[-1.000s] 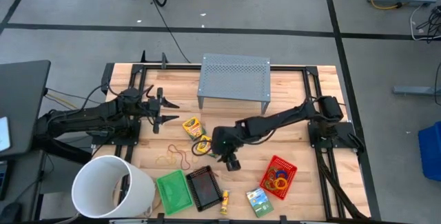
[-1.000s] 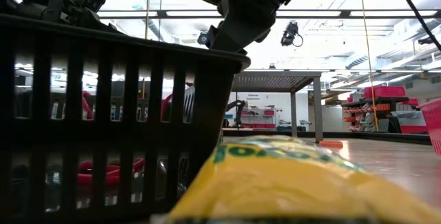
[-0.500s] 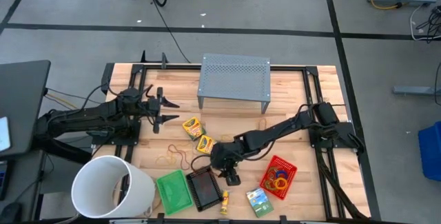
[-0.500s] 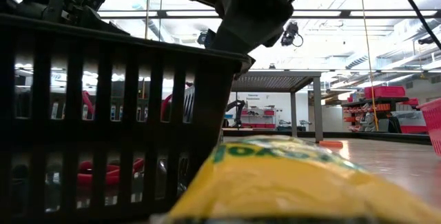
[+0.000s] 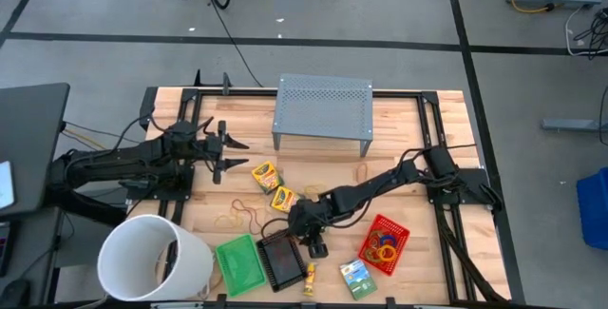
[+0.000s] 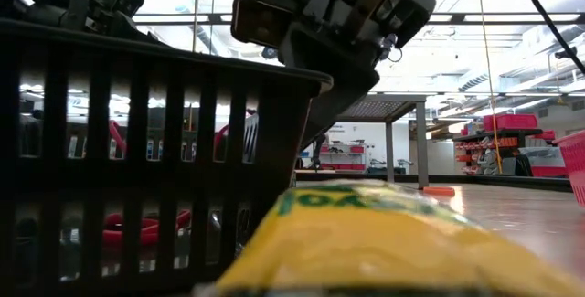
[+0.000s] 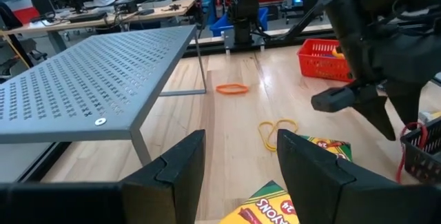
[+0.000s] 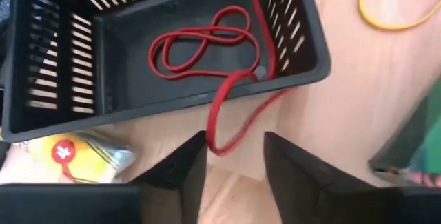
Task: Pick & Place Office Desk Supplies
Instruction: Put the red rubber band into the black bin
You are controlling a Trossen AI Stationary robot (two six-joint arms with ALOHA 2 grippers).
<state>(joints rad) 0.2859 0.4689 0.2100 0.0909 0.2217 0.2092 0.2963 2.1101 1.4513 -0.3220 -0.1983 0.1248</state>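
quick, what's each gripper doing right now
Left gripper: open, holding nothing, near the grey stand.
Right gripper: open, holding nothing, over a red rubber band draped across the black tray's rim.

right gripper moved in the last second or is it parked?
Yes. In the high view the right gripper has shifted toward the table's front edge and slightly left, away from the grey stand, ending beside the black tray.
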